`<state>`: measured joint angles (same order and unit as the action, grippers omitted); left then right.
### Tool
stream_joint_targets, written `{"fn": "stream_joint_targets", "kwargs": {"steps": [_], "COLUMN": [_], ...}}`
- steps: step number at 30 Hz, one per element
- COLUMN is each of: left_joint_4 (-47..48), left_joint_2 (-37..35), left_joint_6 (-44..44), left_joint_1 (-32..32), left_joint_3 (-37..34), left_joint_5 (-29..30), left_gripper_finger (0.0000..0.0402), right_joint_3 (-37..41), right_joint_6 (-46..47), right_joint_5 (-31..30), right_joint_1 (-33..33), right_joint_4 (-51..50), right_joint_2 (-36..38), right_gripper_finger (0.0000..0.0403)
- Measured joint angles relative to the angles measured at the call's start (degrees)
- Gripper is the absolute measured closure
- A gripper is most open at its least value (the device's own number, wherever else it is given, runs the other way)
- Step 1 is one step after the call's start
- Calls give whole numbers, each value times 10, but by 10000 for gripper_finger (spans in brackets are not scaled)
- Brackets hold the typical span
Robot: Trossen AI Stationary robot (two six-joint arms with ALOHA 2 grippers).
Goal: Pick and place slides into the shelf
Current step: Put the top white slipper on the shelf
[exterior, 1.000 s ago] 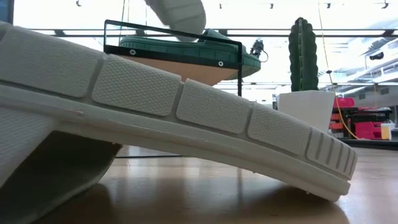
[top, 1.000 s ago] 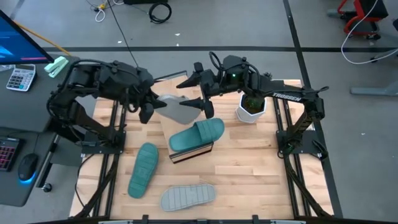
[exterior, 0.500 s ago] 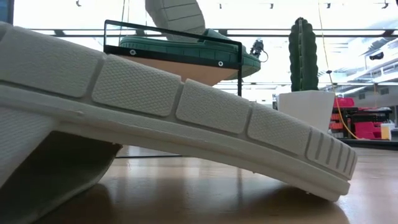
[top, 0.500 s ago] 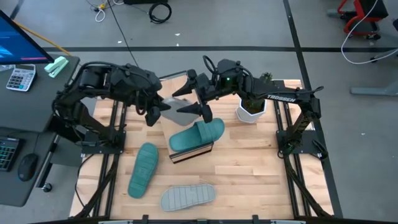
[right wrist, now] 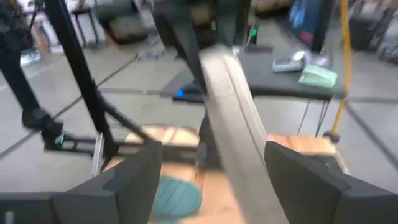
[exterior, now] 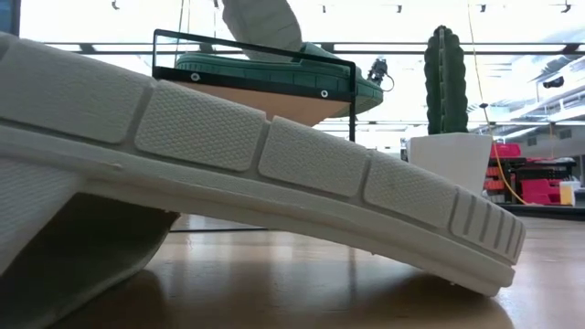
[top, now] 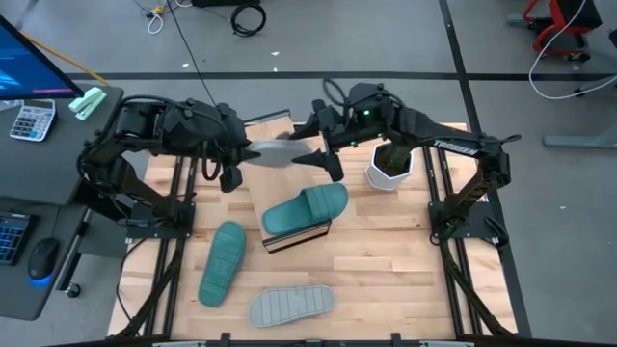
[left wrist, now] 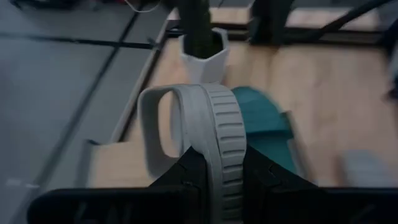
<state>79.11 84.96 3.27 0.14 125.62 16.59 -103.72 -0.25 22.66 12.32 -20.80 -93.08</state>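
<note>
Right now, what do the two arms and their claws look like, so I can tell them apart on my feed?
Both arms are matte black and jointed, ending in a two-finger black claw: the left claw and the right claw. The right arm carries white lettering along its link and a small green light near the wrist. Thin black cables loop over that wrist. The left arm shows no markings from above.
</note>
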Motion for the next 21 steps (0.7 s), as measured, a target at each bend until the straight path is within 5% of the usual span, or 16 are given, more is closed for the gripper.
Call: {"fn": "stream_joint_targets", "kwargs": {"steps": [9, 16, 21], "left_joint_4": [-6, -28, -101], "left_joint_2": [-3, -34, -132], "left_joint_6": [-281, -295, -261], "left_joint_1": [-23, -2, 14], "left_joint_3": [0, -50, -182], "left_joint_5": [-1, -20, -19], "left_gripper_finger": [344, 344, 344], "right_joint_3": [0, 0, 0], "right_joint_6": [-3, 5, 17], "right_joint_5": [-65, -102, -104], "right_joint_1": [8, 11, 11], "right_joint_4": [-28, -52, -62], "right_joint_2": [63, 76, 73], "right_gripper_finger": [120, 127, 132]}}
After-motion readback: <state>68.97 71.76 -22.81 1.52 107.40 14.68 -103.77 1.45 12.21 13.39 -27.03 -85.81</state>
